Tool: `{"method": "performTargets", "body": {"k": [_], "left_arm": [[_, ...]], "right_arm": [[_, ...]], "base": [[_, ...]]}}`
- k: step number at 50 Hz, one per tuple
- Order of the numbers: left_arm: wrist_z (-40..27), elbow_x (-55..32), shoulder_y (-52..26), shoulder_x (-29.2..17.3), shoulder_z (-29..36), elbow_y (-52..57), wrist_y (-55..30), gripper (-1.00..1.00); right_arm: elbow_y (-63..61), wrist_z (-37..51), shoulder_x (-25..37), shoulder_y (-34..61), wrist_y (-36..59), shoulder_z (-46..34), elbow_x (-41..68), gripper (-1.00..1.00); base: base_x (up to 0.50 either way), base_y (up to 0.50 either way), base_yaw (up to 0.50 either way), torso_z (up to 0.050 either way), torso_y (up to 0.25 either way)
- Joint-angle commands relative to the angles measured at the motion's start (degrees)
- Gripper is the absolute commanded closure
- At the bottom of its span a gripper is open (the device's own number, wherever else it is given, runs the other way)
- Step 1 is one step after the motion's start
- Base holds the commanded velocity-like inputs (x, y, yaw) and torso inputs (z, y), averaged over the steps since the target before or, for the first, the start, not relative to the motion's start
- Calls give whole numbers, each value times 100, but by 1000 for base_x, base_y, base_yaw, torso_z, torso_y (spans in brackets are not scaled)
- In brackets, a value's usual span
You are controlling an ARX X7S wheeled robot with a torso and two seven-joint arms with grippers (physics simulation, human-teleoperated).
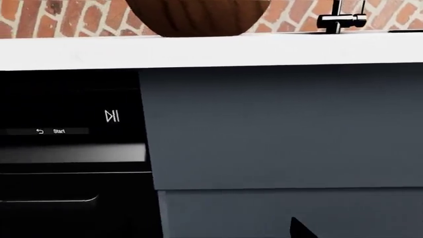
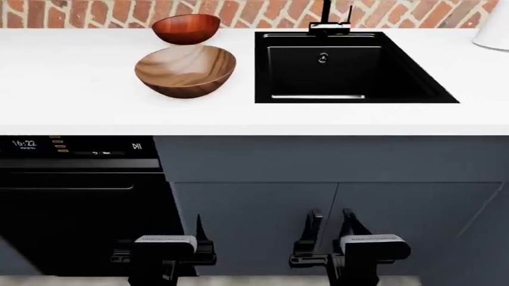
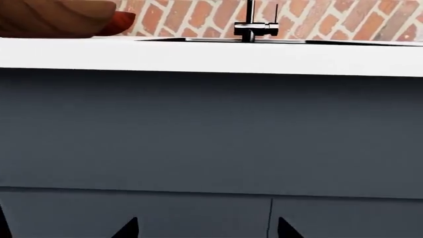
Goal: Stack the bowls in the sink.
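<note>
- The larger, shallow, light walnut-brown wooden bowl (image 2: pixel 186 71) stands upright on the white counter (image 2: pixel 71 89), at about 9 o'clock from the rectangular matte black sink (image 2: pixel 413 77) and apart from its rim.
- The smaller, deeper, glossy reddish-brown bowl (image 2: pixel 186 27) sits at 12 o'clock from the larger bowl, just beside it, near the red brick wall (image 2: pixel 80 12); whether the two touch cannot be told.
- A round metal drain (image 2: pixel 323 58) shows in the sink, and the tall black angular faucet (image 2: pixel 328 18) rises at the basin's 12 o'clock edge.
- The left hand (image 2: pixel 171 241) hangs low before the dark grey cabinet fronts (image 2: pixel 318 179), well below the counter, holding nothing; only one dark finger shows clearly, so whether it is apart or together cannot be told.
- The right hand (image 2: pixel 328 229) is also low in front of the cabinets, its two dark fingers (image 2: pixel 314 226) apart with nothing between them.
- A black dishwasher panel (image 2: pixel 75 146) with lit symbols sits under the counter, at 9 o'clock from the cabinets.
- In the left wrist view the larger bowl's underside (image 1: pixel 197 17) shows above the counter edge.
</note>
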Motion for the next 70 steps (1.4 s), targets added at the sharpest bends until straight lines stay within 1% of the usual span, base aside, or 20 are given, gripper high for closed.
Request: {"method": "performTargets", "body": {"k": [1,6,16,22,30,40,44,48,52,54,56,64,70], "left_arm": [[-84,-59,0,-62,84,-2,20,-100],[-116,-81,2,-82,116,-10,35,-100],[-159,-152,-6,-133,170,50,-24,-100],[-185,-245,14,-193,189,470,-308,-100],[-261,-547,15,-276,154,1558,-1059,-100],[-364,-994,-578,-528,5,2944,-2413,-100],[-436,-1277,-970,-621,-92,3558,-3098,-100],[-511,-1732,-1519,-655,-293,4014,-3865,-100],[-540,-1969,-2238,-797,-323,4137,-4576,-100],[-543,-2070,-2469,-815,-369,4117,-4772,-100],[-596,-2090,-2882,-866,-316,4065,-5082,-100],[-507,-2224,-4069,-845,-178,3476,-5616,-100],[-294,-2120,-4783,-913,34,2762,-5575,-100]], "right_arm": [[6,70,66,9,-14,-75,69,-100],[8,97,83,12,-43,-93,109,-100],[-107,156,136,-29,-68,-95,211,-100],[-427,300,178,-37,134,-86,198,-100],[-1602,466,357,-27,931,-29,265,-100],[-3385,730,607,347,2510,301,733,-100],[-3999,838,713,764,3347,503,1043,-100],[-4367,933,827,1455,4231,736,1393,-100],[-4600,1008,999,2138,5019,765,1568,-100],[-4626,1022,1037,2323,5225,778,1626,-100],[-4521,1003,1070,2673,5501,830,1732,-100],[-3736,838,1185,3872,6049,921,1943,-100],[-3396,799,1171,4374,6331,937,2056,-100]], "base": [[0,500,0,0,0],[0,500,0,0,0],[0,0,0,0,0],[0,0,0,0,0],[0,0,0,0,0],[0,0,0,0,0],[0,0,0,0,0],[0,0,0,0,0],[0,0,0,0,0],[0,0,0,0,0],[0,0,0,0,0],[0,0,0,0,0],[0,0,0,0,0]]}}
